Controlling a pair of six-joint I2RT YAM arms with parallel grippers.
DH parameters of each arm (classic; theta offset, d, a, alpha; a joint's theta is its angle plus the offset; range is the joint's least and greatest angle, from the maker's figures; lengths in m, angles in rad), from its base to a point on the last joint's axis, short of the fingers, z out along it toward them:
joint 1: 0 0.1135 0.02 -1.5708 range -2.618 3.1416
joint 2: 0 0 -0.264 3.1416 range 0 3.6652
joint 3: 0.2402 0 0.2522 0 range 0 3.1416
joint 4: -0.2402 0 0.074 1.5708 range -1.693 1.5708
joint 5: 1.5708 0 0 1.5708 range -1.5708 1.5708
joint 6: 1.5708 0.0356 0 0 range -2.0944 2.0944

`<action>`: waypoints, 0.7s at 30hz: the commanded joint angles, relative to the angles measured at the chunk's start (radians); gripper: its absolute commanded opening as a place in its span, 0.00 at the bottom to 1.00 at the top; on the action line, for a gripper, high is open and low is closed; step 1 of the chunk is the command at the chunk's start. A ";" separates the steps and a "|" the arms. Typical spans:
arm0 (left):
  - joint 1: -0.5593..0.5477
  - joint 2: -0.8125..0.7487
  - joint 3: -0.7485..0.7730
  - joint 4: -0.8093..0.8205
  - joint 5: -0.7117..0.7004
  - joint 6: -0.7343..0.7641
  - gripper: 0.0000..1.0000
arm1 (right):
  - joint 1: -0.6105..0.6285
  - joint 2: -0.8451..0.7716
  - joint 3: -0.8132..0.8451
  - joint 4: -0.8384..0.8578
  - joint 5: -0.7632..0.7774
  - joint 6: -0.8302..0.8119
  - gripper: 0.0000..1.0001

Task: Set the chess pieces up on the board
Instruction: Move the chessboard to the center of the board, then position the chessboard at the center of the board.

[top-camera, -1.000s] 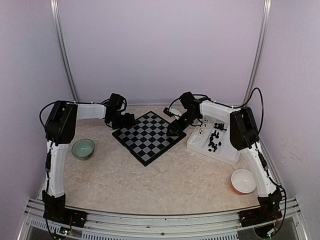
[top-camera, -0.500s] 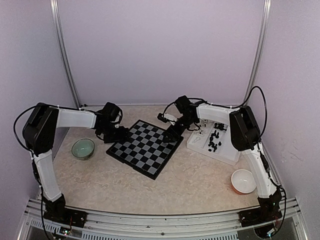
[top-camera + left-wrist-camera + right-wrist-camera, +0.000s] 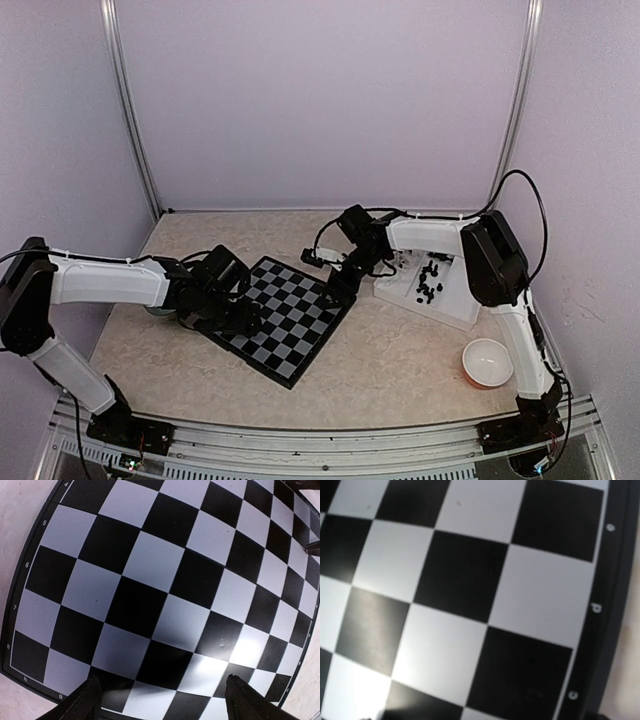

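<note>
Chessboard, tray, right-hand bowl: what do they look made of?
Chessboard: thin, flat, rigid sheet, likely plastic or laminated card. Semi-gloss finish, shown by a bright glare patch; the edge letters and numbers look printed.
Tray: plain white with compartments, probably moulded plastic; no shine visible from above.
Bowl: white inside, orange outside, smooth. It could be ceramic or plastic; I cannot tell which.

Board (image 3: 165,595) border reads 4, 5, 6, 7, 8 along one side; h, g along another. Right wrist view: d, c.
</note>
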 commanded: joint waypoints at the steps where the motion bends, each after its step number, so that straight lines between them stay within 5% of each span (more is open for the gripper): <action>1: -0.012 -0.104 0.009 -0.011 -0.102 -0.048 0.86 | 0.024 -0.005 -0.068 -0.086 0.019 -0.038 0.96; 12: 0.211 0.098 0.220 -0.011 -0.116 0.119 0.89 | 0.006 -0.275 -0.108 -0.082 -0.023 -0.043 0.99; 21: 0.274 0.264 0.262 0.003 -0.007 0.195 0.90 | -0.035 -0.571 -0.429 0.001 -0.141 -0.071 0.99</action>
